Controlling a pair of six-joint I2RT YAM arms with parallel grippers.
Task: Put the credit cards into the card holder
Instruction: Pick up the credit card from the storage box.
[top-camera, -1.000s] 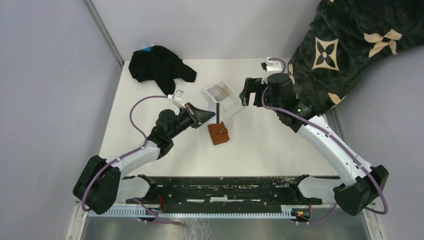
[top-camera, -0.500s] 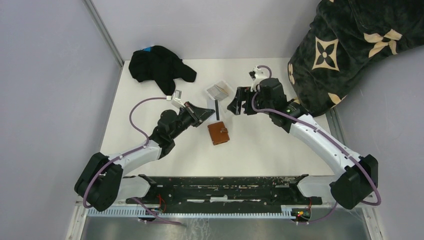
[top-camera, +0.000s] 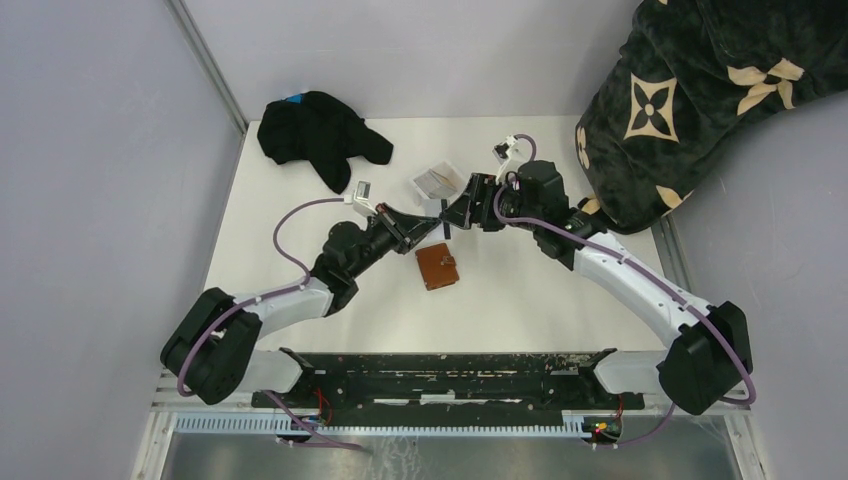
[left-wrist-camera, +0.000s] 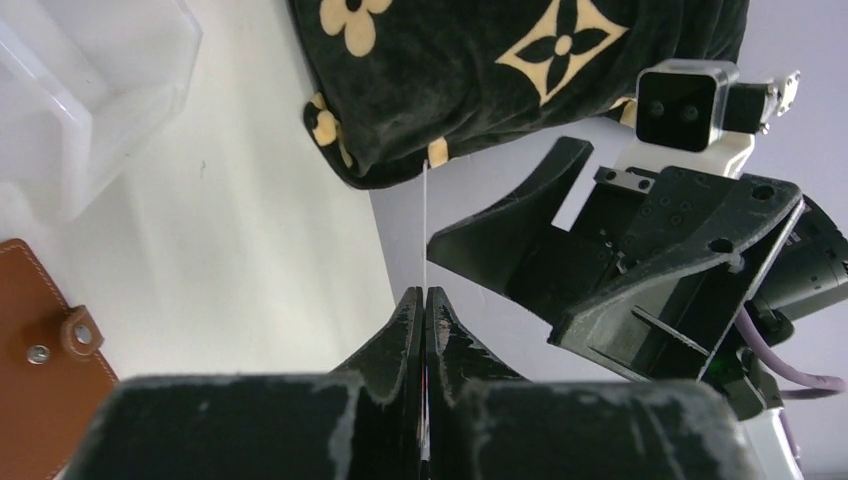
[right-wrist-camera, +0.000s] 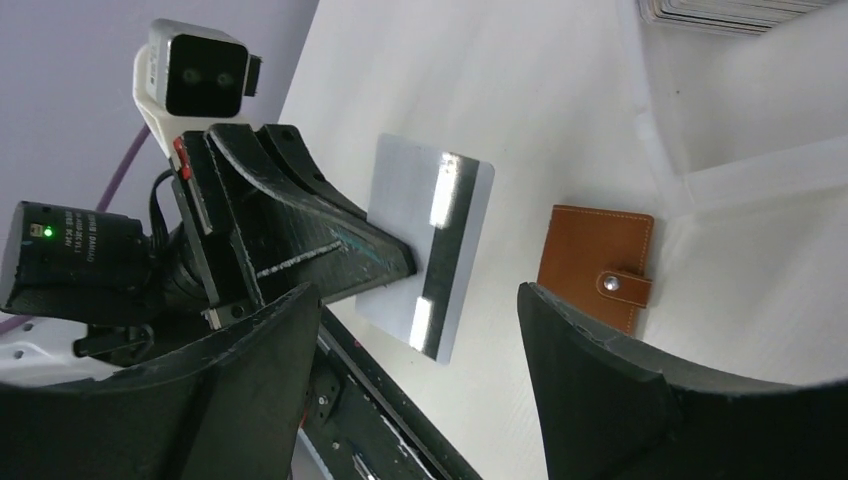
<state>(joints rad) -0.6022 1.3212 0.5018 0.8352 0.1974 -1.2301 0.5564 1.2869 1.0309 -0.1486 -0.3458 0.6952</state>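
A greyish credit card (right-wrist-camera: 430, 255) with a dark stripe is held flat above the table, pinched at one side by my left gripper (top-camera: 427, 227), which is shut on it. In the left wrist view that card (left-wrist-camera: 425, 230) is a thin white line rising from the fingertips. My right gripper (right-wrist-camera: 420, 370) is open, and its two fingers stand wide on either side of the card without touching it. The brown card holder (top-camera: 436, 267) lies closed with its snap tab fastened, just below both grippers. More credit cards (right-wrist-camera: 730, 10) are stacked in the clear tray.
The clear plastic tray (top-camera: 447, 189) sits just behind the grippers. A black cloth (top-camera: 318, 135) lies at the back left. A dark patterned blanket (top-camera: 700, 90) hangs over the back right corner. The two grippers face each other closely.
My right arm has swung left, from beside the tray to the held card. My left arm has pushed slightly right and forward with the card still in it.
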